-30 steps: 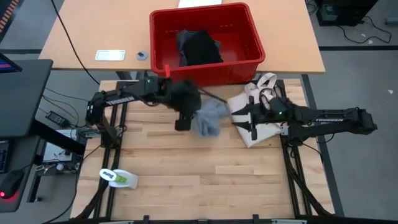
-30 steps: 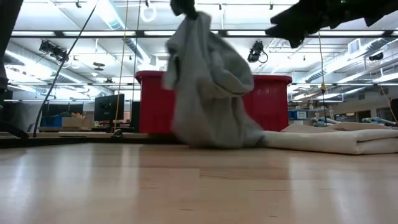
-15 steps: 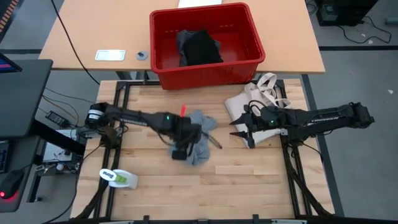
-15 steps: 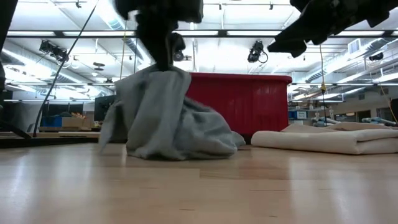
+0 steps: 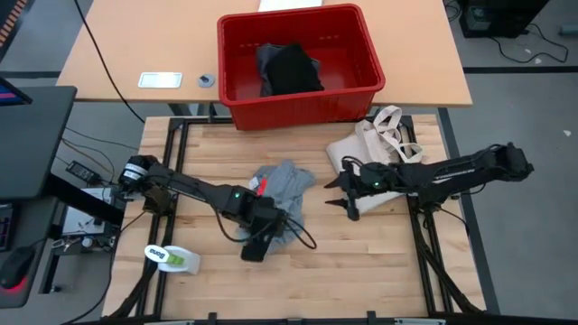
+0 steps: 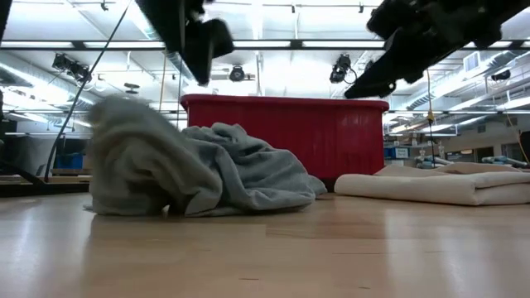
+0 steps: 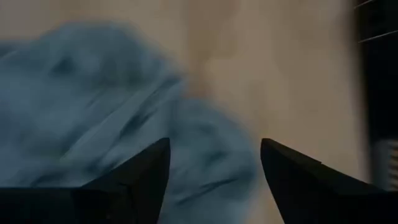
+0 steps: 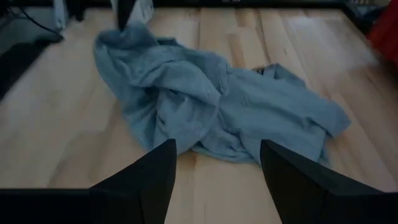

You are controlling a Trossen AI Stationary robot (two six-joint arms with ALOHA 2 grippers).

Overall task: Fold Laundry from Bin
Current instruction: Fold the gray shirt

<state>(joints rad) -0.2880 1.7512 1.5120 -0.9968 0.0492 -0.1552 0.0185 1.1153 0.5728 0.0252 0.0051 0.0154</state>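
Grey T-shirt (image 5: 282, 188) lies crumpled mid-table, at six o'clock from the red bin (image 5: 237, 101). My left gripper (image 5: 256, 244) spreads wide above it, empty; right gripper (image 5: 341, 190) hovers at three, wide too. Next I need corners to spread it flat.

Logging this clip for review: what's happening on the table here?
A crumpled light grey T-shirt lies on the wooden table. The left gripper hangs over its near edge, fingers open, holding nothing. The right gripper hovers open beside it, near the cream canvas tote bag. Dark garments remain in the red plastic bin.
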